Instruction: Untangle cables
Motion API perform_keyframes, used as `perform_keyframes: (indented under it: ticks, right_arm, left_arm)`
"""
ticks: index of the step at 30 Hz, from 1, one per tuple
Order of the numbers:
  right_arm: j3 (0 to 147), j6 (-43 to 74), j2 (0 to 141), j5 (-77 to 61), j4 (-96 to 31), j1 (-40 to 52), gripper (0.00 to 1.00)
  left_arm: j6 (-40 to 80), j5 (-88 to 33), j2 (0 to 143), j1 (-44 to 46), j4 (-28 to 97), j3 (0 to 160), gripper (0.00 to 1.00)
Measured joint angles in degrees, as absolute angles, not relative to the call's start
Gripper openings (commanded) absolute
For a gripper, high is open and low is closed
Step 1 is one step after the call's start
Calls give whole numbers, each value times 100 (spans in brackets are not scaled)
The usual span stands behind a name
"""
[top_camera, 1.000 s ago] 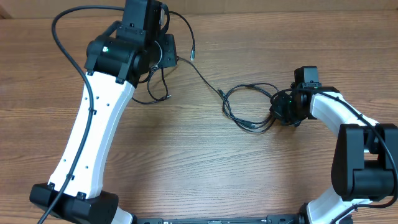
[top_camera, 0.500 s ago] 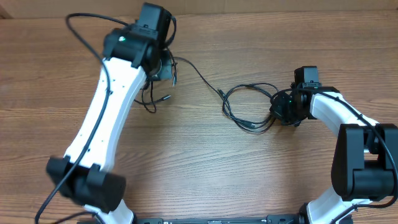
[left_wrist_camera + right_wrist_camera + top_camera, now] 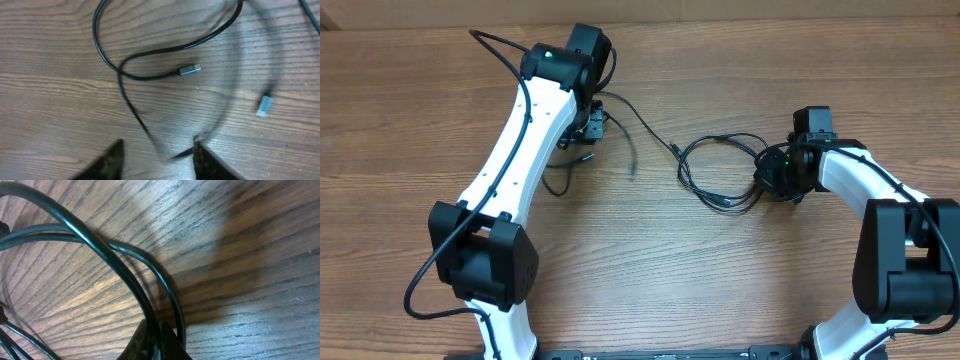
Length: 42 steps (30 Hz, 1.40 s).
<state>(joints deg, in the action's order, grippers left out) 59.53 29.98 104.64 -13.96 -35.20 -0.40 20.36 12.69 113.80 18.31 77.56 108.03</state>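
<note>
On the wooden table [image 3: 650,285] the cables [image 3: 107,254] lie strung between my arms, so with the right gripper [image 3: 776,182] pinching the looped bunch as anchor, I'd close the left gripper [image 3: 157,157], fingers now spread, on one loose strand and draw gently outward.

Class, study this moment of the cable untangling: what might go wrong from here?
1. The right gripper is shut on the cables where loops overlap. Pulling may tighten the crossings instead of freeing them.
2. The left gripper is open, with a blurred strand by one finger. Closing now may miss it, or pinch the sharper cord beside it too.
</note>
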Motion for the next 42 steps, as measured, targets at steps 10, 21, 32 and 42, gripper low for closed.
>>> perform_keyframes:
  ticks: [10,21,32,42]
  right_arm:
    - [5953,3000,10464,-1393,-3514,-38,6]
    - [5953,2998,10464,-1393,-3516,-38,6]
    - [5953,2995,10464,-1393,-3516,-40,7]
    - [5953,2995,10464,-1396,-3518,-40,7]
  left_arm:
    - [1573,1153,11782,1603,7516,10803,84]
    - [244,502,11845,1306,6619,10803,48]
    - [-974,-320,12672,1302,6228,10801,40]
    - [-1225,-576,12704,1302,6165,10796,21]
